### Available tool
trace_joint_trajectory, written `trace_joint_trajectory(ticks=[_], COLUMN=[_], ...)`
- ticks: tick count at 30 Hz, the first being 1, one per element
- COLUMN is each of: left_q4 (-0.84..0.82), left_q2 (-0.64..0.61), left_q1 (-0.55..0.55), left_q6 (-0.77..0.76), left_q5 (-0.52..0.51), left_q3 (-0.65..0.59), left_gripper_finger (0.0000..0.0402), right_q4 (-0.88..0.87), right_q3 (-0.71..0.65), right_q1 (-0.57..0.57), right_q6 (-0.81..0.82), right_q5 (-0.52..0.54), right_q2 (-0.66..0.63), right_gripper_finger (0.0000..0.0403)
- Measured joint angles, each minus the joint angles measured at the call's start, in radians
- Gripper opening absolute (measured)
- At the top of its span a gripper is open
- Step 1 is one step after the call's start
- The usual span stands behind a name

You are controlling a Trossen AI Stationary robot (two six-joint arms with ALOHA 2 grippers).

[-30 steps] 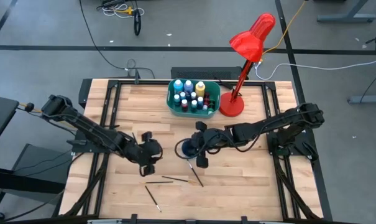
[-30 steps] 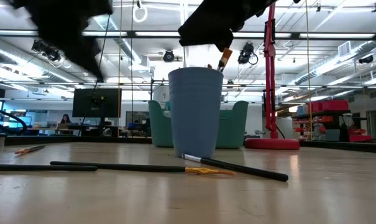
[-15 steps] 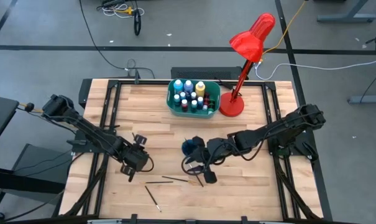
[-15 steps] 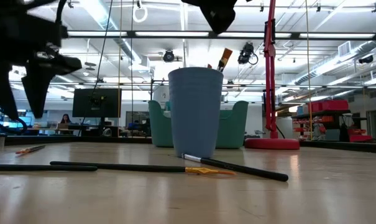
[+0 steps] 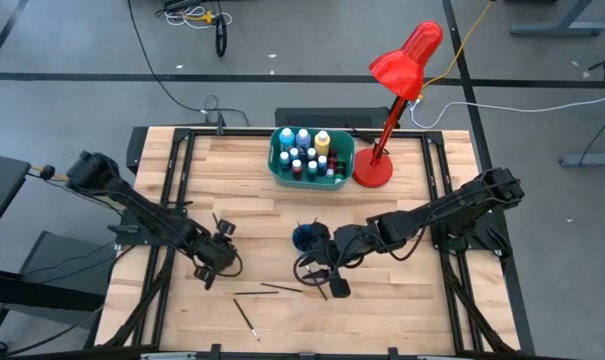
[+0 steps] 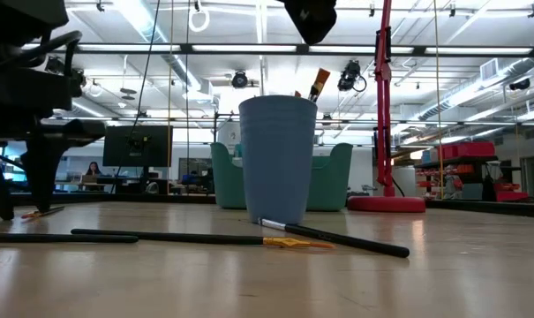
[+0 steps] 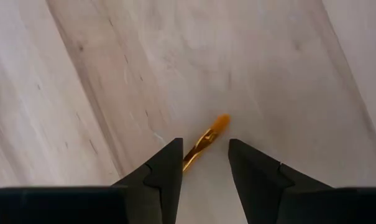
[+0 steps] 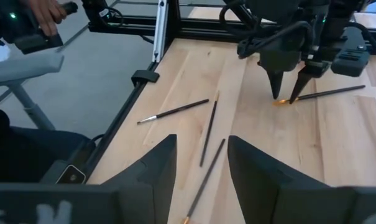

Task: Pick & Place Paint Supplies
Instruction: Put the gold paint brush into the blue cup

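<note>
Down low on the tabletop, the left gripper has its jaws spread, straddling the orange tip of a brush without closing on it. Nearby, the right gripper hovers with jaws parted and empty over three more brushes lying loose on the wood. Beside it stands a blue cup holding brushes. Paint bottles sit in the tub near the lamp.
</note>
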Motion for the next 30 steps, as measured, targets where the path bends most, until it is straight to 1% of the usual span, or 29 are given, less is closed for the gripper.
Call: trace_joint_trajectory(ticks=[4, 8, 12, 16, 18, 20, 22, 28, 30], left_q4=[0.044, 0.074, 0.076, 0.085, 0.095, 0.117, 0.127, 0.188, 0.196], left_q2=[-0.001, -0.001, -0.001, 0.000, 0.000, 0.000, 0.000, 0.001, 0.002], left_q1=[0.022, 0.070, 0.130, 0.182, 0.200, 0.211, 0.212, 0.213, 0.211], left_q6=[0.021, 0.034, 0.039, 0.073, 0.094, 0.104, 0.105, 0.117, 0.120], left_q5=[0.014, 0.101, 0.187, 0.242, 0.253, 0.253, 0.234, 0.079, 0.033], left_q3=[-0.021, -0.037, -0.048, -0.050, -0.052, -0.052, -0.034, 0.085, 0.135], left_gripper_finger=[0.0141, 0.0126, 0.0088, 0.0041, 0.0018, 0.0009, 0.0011, 0.0006, 0.0006], right_q4=[0.001, 0.001, 0.001, 0.001, 0.001, 0.000, 0.000, -0.004, -0.019], right_q3=[0.000, 0.000, 0.000, 0.000, 0.000, 0.000, 0.000, 0.000, 0.000], right_q1=[0.000, 0.000, 0.000, 0.000, 0.000, 0.000, 0.000, 0.000, 0.000], right_q6=[0.000, 0.000, 0.001, 0.004, 0.004, 0.003, -0.002, 0.000, 0.022], right_q5=[0.000, 0.000, 0.000, 0.000, 0.000, 0.000, 0.000, -0.001, -0.018], right_q2=[0.000, 0.000, 0.000, 0.000, 0.000, 0.000, 0.000, 0.000, -0.006], right_gripper_finger=[0.0144, 0.0144, 0.0143, 0.0143, 0.0143, 0.0143, 0.0143, 0.0143, 0.0143])
